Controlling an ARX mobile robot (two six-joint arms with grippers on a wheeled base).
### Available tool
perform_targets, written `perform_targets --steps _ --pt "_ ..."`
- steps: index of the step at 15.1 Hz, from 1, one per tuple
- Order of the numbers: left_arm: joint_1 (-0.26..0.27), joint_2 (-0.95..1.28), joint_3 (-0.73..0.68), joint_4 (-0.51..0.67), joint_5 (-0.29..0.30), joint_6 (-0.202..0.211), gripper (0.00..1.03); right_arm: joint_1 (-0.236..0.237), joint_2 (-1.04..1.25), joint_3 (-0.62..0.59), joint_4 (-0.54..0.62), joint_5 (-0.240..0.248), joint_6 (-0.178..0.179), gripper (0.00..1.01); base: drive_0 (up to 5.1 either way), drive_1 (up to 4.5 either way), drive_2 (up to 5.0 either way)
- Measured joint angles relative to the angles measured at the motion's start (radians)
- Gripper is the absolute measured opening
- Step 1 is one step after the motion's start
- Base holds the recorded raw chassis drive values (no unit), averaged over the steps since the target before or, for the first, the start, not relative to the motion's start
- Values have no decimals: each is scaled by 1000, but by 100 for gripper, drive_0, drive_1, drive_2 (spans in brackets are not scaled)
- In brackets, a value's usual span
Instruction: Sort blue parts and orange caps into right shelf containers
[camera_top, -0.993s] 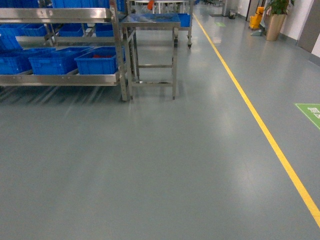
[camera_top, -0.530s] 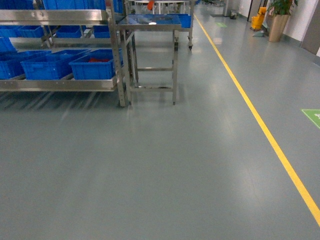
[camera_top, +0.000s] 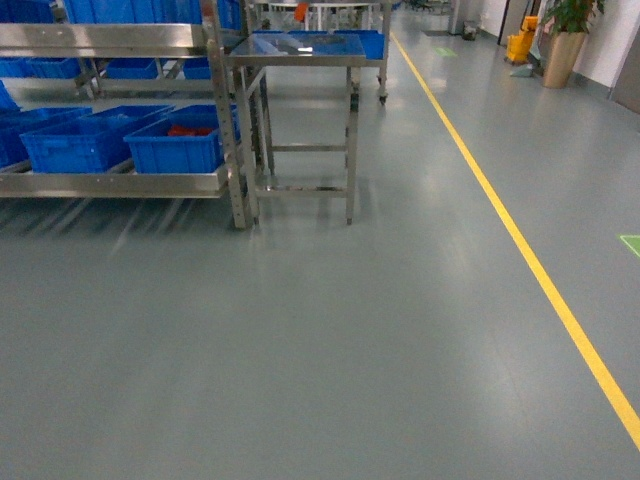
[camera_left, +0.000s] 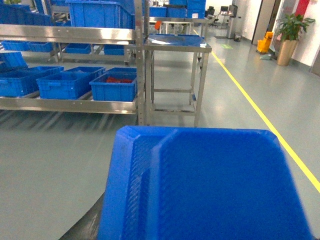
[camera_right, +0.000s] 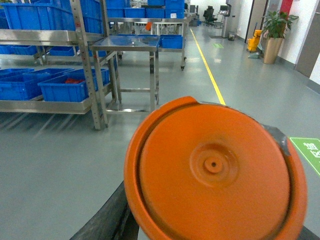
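From the head camera, ribbed blue crates (camera_top: 175, 148) sit on the steel shelf (camera_top: 120, 182) left of the steel table (camera_top: 300, 50); neither gripper shows. The left wrist camera fills with a glossy blue part (camera_left: 205, 185), the right with a round orange cap (camera_right: 215, 170); grips hidden, so either might slip in transit.
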Motion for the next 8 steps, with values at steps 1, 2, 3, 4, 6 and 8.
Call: perform_targets --steps 1,2,3,4,6,8 --pt "0 0 0 -2 0 0 43 0 0 0 -3 0 0 44 -6 427 -439" --pt "0 0 0 2 0 0 43 0 0 0 1 0 0 44 -7 426 -441" --pt "0 0 0 -1 -1 0 43 0 0 0 -2 0 0 44 -6 428 -439" --pt "0 0 0 0 0 0 43 0 0 0 0 0 0 44 -3 431 -436" --pt "0 0 0 -2 0 0 43 0 0 0 -2 0 0 44 -4 429 -437" --pt "0 0 0 0 1 0 43 0 0 0 -1 0 0 44 -7 427 -440"
